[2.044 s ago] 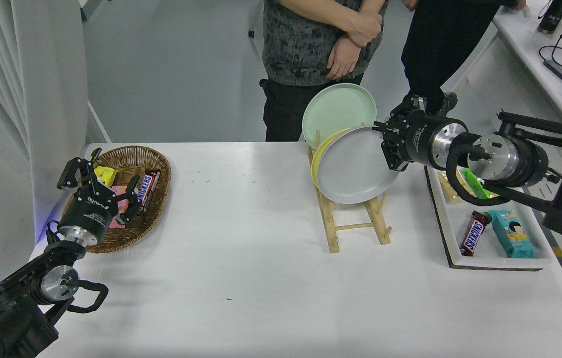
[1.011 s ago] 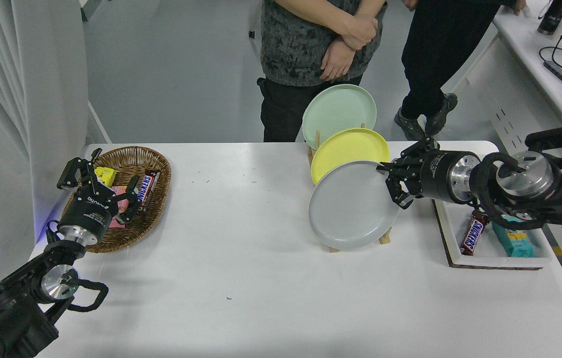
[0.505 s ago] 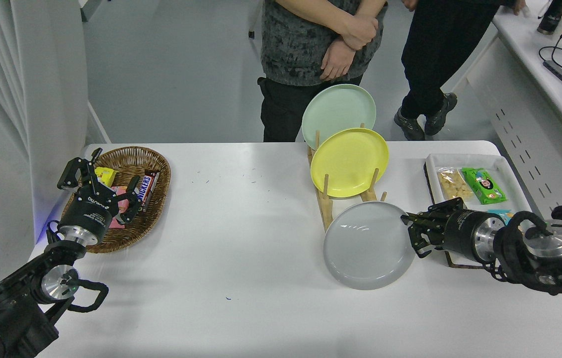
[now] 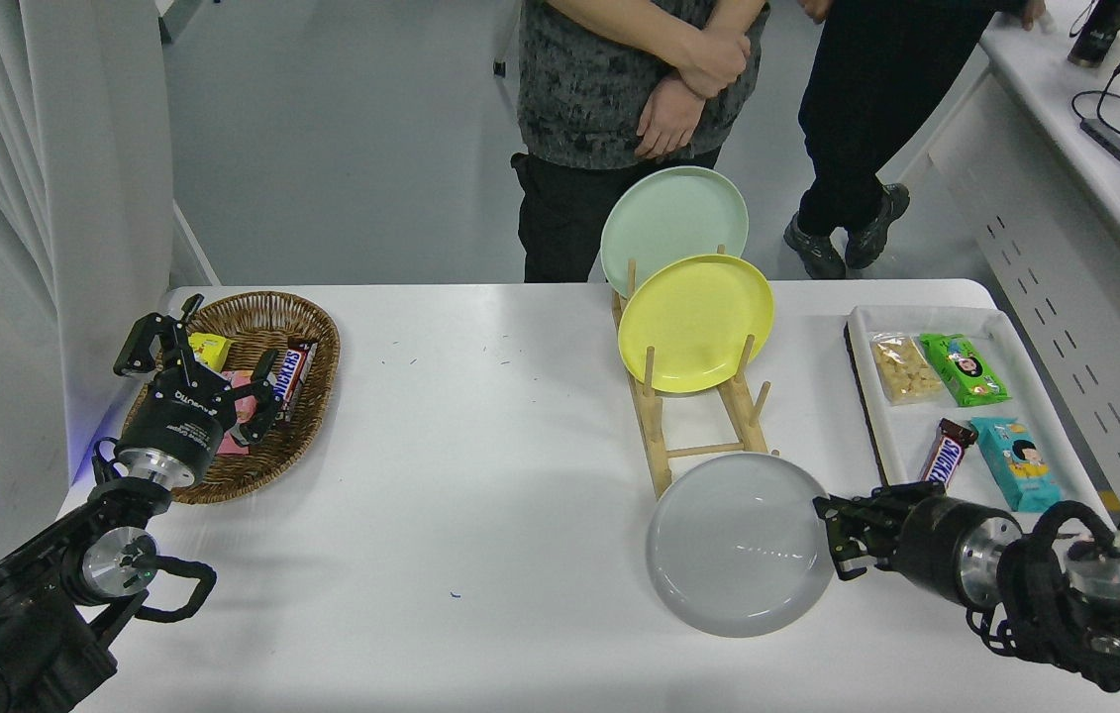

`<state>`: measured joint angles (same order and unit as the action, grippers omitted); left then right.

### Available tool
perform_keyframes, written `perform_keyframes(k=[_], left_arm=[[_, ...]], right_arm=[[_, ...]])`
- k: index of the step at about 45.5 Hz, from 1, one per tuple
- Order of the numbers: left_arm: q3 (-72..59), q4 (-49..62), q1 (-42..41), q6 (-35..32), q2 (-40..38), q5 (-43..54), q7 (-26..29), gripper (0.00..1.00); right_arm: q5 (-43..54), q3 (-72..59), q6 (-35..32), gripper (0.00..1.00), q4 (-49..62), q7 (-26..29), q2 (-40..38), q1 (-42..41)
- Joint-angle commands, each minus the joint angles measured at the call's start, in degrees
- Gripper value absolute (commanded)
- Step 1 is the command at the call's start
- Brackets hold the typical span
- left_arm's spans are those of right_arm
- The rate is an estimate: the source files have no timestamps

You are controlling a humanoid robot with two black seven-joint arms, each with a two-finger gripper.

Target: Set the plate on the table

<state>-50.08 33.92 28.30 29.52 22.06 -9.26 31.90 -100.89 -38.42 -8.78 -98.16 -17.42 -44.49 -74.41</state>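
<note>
The light-grey plate [image 4: 733, 545] lies low over the white table [image 4: 480, 475], just in front of the wooden rack; I cannot tell whether it rests flat. My right gripper [image 4: 833, 540] comes in from the lower right and is shut on the plate's right rim. The yellow plate [image 4: 696, 322] and the mint-green plate [image 4: 673, 230] stand upright in the rack [image 4: 708, 426]. My left gripper [image 4: 198, 371] is parked at the lower left over the basket, open and empty.
A wicker basket [image 4: 312, 327] with snacks sits at the far left. A white tray [image 4: 876, 436] of snacks lies at the right, close behind my right gripper. Two people stand at the table's far side [image 4: 639, 89].
My right gripper lifted the grey plate out of the rack, swung it down and toward me, and now holds it low over the table in front of the rack. The left arm has not moved.
</note>
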Motion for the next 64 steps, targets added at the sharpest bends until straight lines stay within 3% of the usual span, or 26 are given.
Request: perform_keyframes(k=[1, 15, 24, 27, 38, 56, 57, 58, 59, 64], left_arm=[[-0.01, 0.0, 0.0, 0.01, 0.0, 0.03, 0.0, 0.98], [-0.01, 0.0, 0.0, 0.01, 0.0, -0.06, 0.0, 0.98], [-0.01, 0.0, 0.0, 0.01, 0.0, -0.06, 0.0, 0.98], [-0.01, 0.0, 0.0, -0.08, 0.0, 0.03, 0.0, 0.98], [-0.01, 0.0, 0.0, 0.01, 0.0, -0.06, 0.0, 0.98], [-0.01, 0.0, 0.0, 0.01, 0.0, 0.03, 0.0, 0.98], [-0.01, 0.0, 0.0, 0.01, 0.0, -0.06, 0.0, 0.98], [-0.01, 0.0, 0.0, 0.01, 0.0, -0.06, 0.0, 0.98], [-0.01, 0.0, 0.0, 0.01, 0.0, 0.03, 0.0, 0.98], [-0.01, 0.0, 0.0, 0.01, 0.0, -0.06, 0.0, 0.98]], right_arm=[[-2.38, 8.35, 6.5, 0.0, -0.18, -0.42, -0.42, 7.51], [-2.2, 24.96, 3.77, 0.0, -0.1, -0.51, 0.37, 24.21], [-1.24, 34.72, 2.45, 0.0, 1.22, -0.6, 3.44, 33.0], [0.78, 38.41, 2.54, 0.0, 3.67, -0.6, 7.73, 37.83], [3.51, 40.7, 2.72, 0.0, 10.53, -0.51, 13.37, 43.81], [4.74, 44.12, 2.37, 0.0, 9.22, -0.34, 12.15, 47.78], [4.74, 44.22, 2.37, 0.19, 9.05, -0.34, 11.97, 47.78], [4.65, 44.22, 2.37, 0.9, 8.96, -0.25, 11.54, 47.78], [4.65, 44.3, 2.37, 1.0, 8.87, -0.16, 11.27, 47.78], [5.0, 44.74, 2.02, 1.0, 7.9, -0.16, 10.91, 47.69]])
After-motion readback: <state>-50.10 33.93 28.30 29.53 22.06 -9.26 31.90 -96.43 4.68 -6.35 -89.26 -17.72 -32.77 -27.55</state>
